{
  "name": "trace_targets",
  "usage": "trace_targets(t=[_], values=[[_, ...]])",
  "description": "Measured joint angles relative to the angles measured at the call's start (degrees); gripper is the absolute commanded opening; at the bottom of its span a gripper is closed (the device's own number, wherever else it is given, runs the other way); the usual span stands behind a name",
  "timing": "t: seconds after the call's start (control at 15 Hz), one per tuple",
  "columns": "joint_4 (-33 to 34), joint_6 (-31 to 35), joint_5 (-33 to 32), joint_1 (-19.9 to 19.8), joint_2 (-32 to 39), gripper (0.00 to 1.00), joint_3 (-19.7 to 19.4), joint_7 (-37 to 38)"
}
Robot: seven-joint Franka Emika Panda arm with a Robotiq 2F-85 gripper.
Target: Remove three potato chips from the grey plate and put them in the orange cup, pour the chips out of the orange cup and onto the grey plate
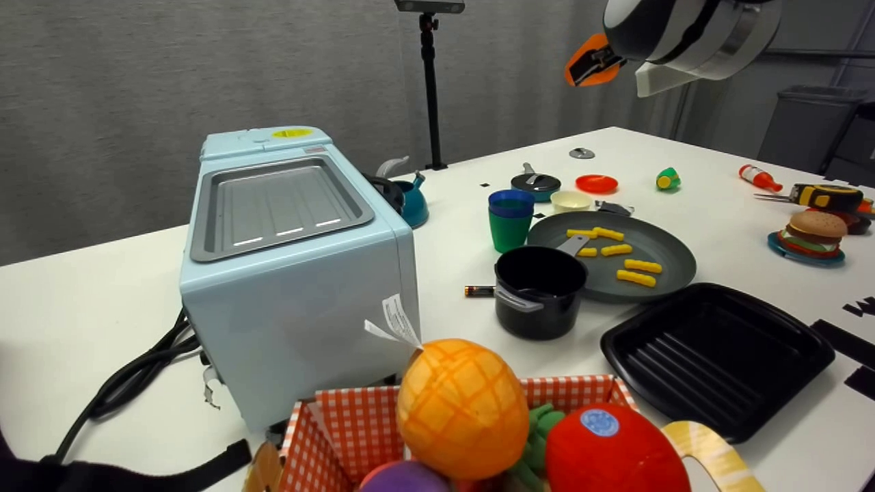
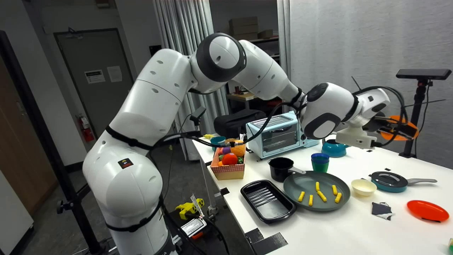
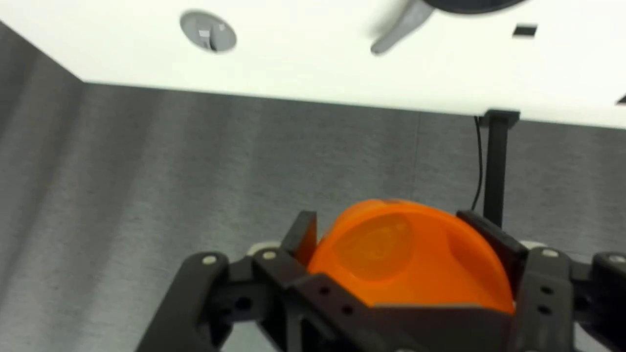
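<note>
Grey curtain (image 3: 195, 186) behind | end effector (image 3: 393, 227): jaws well apart | orange cup (image 3: 415, 274) gripped between them

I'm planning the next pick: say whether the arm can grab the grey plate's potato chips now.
Probably not: the gripper is closed on the orange cup, though the potato chips lie uncovered on the grey plate.

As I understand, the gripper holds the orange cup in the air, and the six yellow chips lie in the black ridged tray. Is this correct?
Only where the six yellow chips lie is wrong: both exterior views show them on the grey plate. The gripper does hold the orange cup in the air.
</note>
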Motion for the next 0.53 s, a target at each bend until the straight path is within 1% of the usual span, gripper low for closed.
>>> trace_targets(t=[0.07,0.13,0.27,0.33,0.4,0.53], values=[[0.7,-5.2,1.2,2.1,1.3,0.49,-4.2,0.1],[1.1,-10.6,1.0,4.1,2.9,0.49,-8.5,1.5],[2.2,-20.5,-2.6,7.0,6.2,0.49,-15.5,6.9],[3.1,-25.3,-5.3,7.9,7.8,0.49,-18.1,10.2],[4.1,-29.5,-9.7,8.1,9.0,0.49,-19.3,14.1],[6.2,-37.2,-19.5,7.1,10.0,0.49,-19.2,21.5]])
